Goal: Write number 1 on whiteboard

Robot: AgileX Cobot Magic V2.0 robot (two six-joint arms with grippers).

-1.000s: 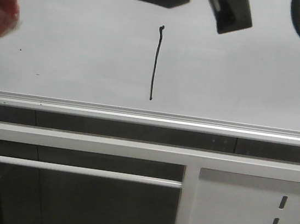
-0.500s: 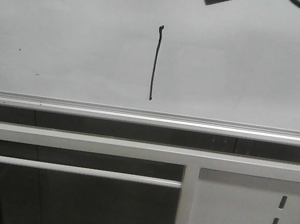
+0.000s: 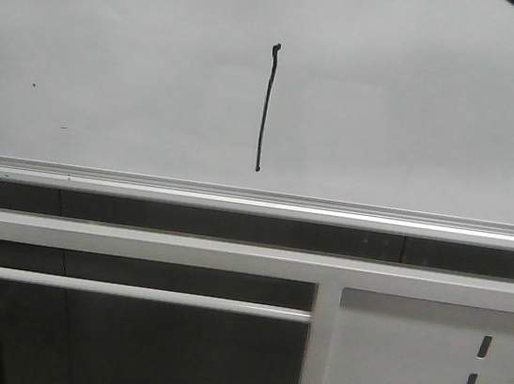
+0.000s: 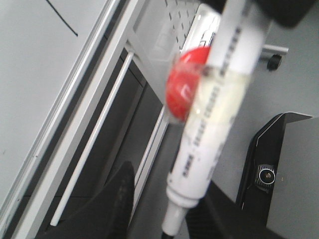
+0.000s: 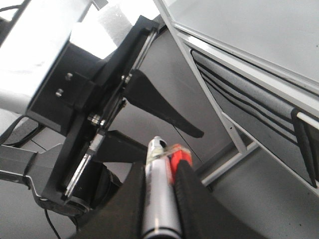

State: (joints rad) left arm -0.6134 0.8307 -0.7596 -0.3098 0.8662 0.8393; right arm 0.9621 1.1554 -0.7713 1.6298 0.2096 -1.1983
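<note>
Both dark arm parts have slid up, nearly off the top edge. One number 1 [image 3: 266,108] stands alone on the whiteboard [image 3: 417,128], with nothing in front of it and two tiny specks to its left. Below runs a white frame [image 3: 405,363] with slotted holes. Only the right gripper is closed on a pen: a white marker [image 4: 209,129] with blurred, unreadable print, the left gripper part open around its end.

glossy smooth whiteboard [image 3: 419,109], brushed aluminium rail [image 3: 256,200], matt white metal frame [image 3: 405,363].
</note>
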